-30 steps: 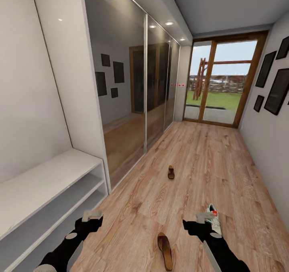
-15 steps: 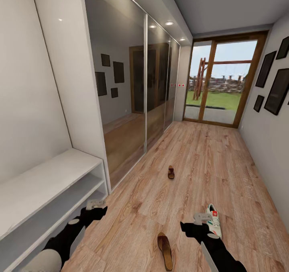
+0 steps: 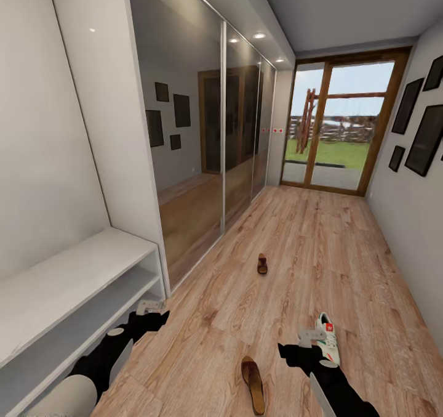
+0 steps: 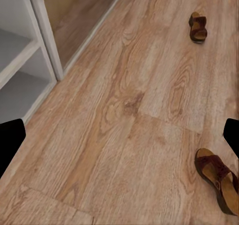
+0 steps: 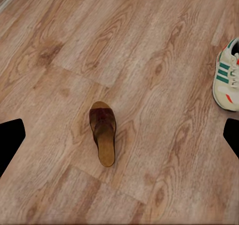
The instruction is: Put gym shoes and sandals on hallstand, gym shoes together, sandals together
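Two dark brown sandals lie on the wood-plank corridor floor (image 3: 320, 244): the near sandal (image 3: 253, 383) (image 4: 217, 179) (image 5: 103, 131) sits between my arms, and the far sandal (image 3: 263, 263) (image 4: 198, 27) is farther down the corridor. One white gym shoe (image 3: 328, 337) (image 5: 226, 75) with green stripes lies just right of my right gripper (image 3: 307, 337) (image 5: 119, 140), which hangs open above the floor and holds nothing. My left gripper (image 3: 151, 309) (image 4: 119, 140) is open and empty near the end of a low pale-grey two-tier unit (image 3: 74, 281) (image 4: 20, 60). The second gym shoe is out of view.
Mirrored wardrobe doors (image 3: 203, 146) run along the left wall past the unit. A glass door (image 3: 335, 127) closes the corridor's far end, and dark picture frames (image 3: 424, 133) hang on the right wall. I cannot see shelves above the unit.
My left arm has reached forward, bringing its gripper closer to the unit's end. The right gripper has barely shifted, and the shoes lie where they were.
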